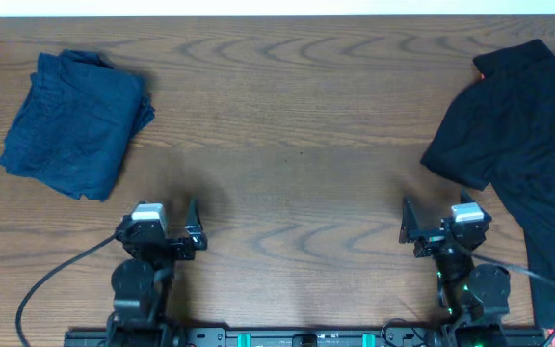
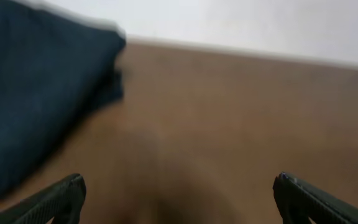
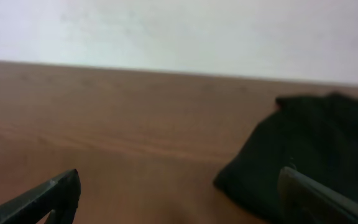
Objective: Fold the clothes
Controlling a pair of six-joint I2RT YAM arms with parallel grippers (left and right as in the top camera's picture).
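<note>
**Black shirt** [image 1: 533, 135]: lies loosely spread on the right side of the wooden table [image 1: 297, 145]. It is cut off by the picture's right edge, so its full outline is hidden. The fabric reads as flat black, and no marking on it can be made out.

**Navy-blue garment** [image 1: 73, 125]: a folded, slightly rumpled bundle at the table's far-left corner. In the left wrist view it is blurred and cropped at the frame's left edge.

**Left gripper** [image 1: 159, 229]: sits at the table's near edge, left of centre. Its fingers are wide apart and hold nothing. Only the fingertips show in its own camera.

**Right gripper** [image 1: 443, 224]: sits at the table's near edge, just beside the shirt's lower sleeve but apart from it. Its fingers are spread wide and empty.
</note>
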